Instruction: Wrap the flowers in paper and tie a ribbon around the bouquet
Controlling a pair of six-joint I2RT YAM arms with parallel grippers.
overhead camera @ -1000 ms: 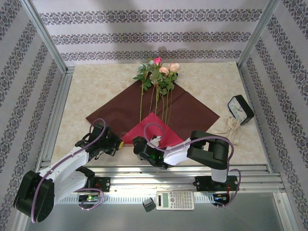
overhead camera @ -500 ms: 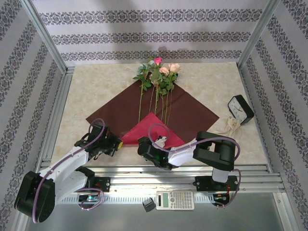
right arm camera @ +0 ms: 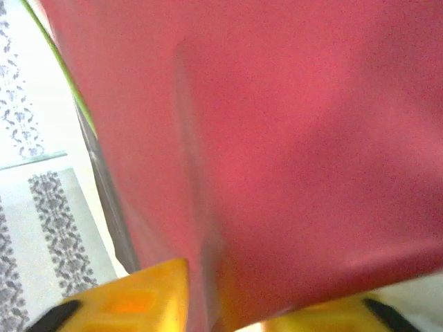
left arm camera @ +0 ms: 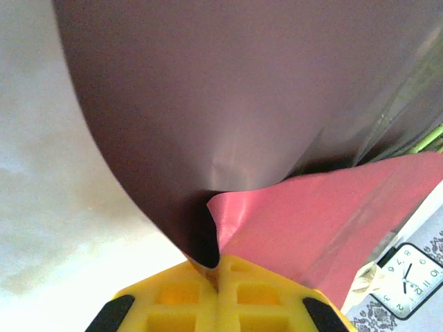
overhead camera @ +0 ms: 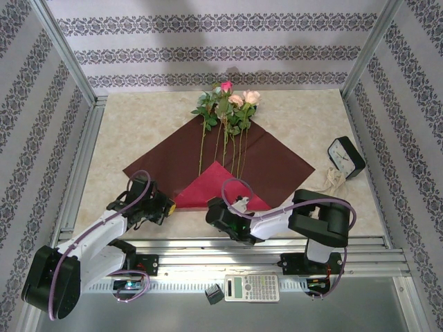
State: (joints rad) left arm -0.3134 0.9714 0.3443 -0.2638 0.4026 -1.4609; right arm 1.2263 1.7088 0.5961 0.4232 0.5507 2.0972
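Lying as a diamond on the surface (overhead camera: 138,124), the paper (overhead camera: 277,162) is dull crimson, with its near corner folded back to show bright red. The flowers (overhead camera: 225,117) lie along it, blooms toward the far edge and stems toward the near edge. The left gripper (overhead camera: 168,206) is clenched on the fold's left end. The right gripper (overhead camera: 210,209) straddles the red flap, and its grasp cannot be determined.
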